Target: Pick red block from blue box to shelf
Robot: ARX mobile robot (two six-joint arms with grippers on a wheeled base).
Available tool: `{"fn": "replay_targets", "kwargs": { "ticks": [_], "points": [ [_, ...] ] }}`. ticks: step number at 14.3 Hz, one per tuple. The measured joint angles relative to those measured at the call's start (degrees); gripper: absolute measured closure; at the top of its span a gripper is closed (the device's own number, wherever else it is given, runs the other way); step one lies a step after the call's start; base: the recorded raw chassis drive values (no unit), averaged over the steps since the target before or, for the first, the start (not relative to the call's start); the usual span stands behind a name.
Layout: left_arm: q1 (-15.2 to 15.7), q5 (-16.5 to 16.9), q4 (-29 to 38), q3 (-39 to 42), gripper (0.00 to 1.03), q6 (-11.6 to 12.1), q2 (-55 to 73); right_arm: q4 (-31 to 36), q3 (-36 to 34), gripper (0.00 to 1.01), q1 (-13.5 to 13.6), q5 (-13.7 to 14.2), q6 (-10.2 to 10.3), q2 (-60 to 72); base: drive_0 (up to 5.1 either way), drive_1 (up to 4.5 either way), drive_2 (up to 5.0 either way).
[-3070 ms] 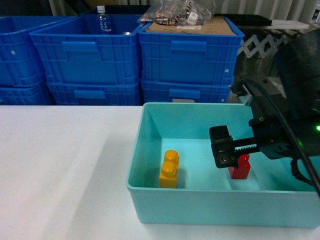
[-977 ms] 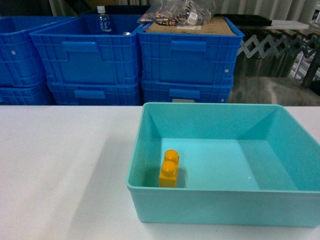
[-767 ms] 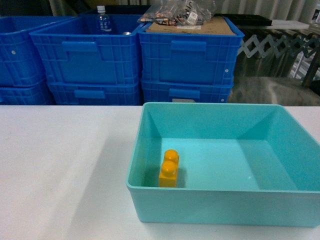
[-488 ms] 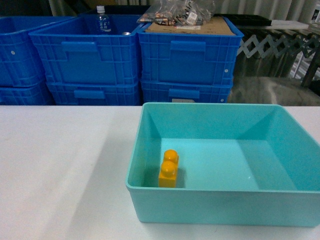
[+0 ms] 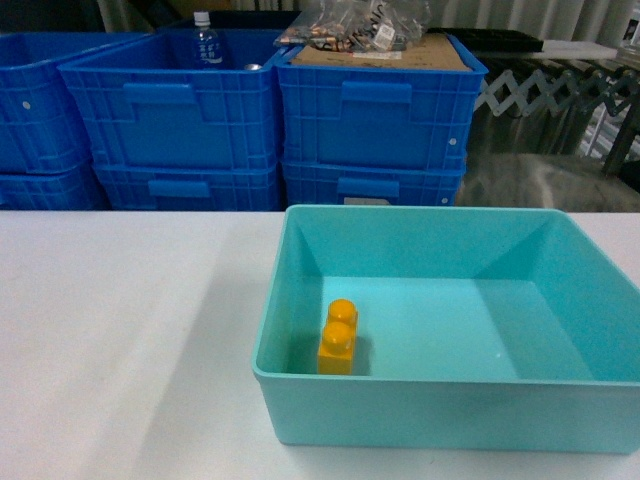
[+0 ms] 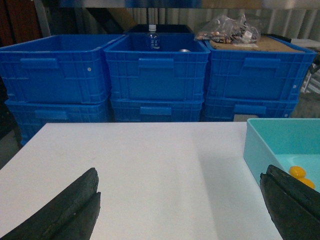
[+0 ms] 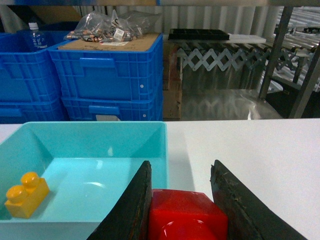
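between the right gripper's [image 7: 182, 200] fingers sits the red block [image 7: 185, 216].

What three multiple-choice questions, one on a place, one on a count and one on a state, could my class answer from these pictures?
1. Where is the red block?
A. in the blue box
B. between the right gripper's fingers
C. on the table

2. How many bricks lie in the blue box?
A. none
B. one
C. two

3. How does the left gripper stand?
A. open, holding nothing
B. shut on a brick
C. shut on a bottle

Answers:
1 B: the right wrist view shows the right gripper with its dark fingers on both sides of the block.
2 B: only the orange-yellow brick lies inside.
3 A: its fingers are wide apart over the bare white table.
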State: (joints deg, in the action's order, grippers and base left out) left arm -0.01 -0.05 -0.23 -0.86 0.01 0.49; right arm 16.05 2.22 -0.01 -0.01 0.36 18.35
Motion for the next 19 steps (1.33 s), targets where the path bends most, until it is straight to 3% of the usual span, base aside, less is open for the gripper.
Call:
{"fn": "replay_targets", "kwargs": {
  "ticks": [1,8,10,19],
  "points": [
    [0.00,0.00,0.02,0.00,0.05,0.02,0.00,1.90,-1.31,0.72,0.00,0.00,0.00,-0.74,0.0,0.00,0.0],
    [-0.02,0.00,0.02,0.00,0.05,0.00,0.00,-6.19,-1.55,0.72,0.00,0.00,0.00,-8.50,0.0,0.00,0.0],
    [0.00,0.00,0.02,0.00,0.05,0.00,0.00,-15.87,-1.49,0.72,0.00,0.00,0.00,-14.99,0.0,0.00,0.0],
    [0.00,0.00,0.02,0.00,0.05,0.00,0.00,-16.33,-1.51,0.72,0.00,-0.02,0.00,-18.10,0.0,0.00,0.0]
  ]
}}
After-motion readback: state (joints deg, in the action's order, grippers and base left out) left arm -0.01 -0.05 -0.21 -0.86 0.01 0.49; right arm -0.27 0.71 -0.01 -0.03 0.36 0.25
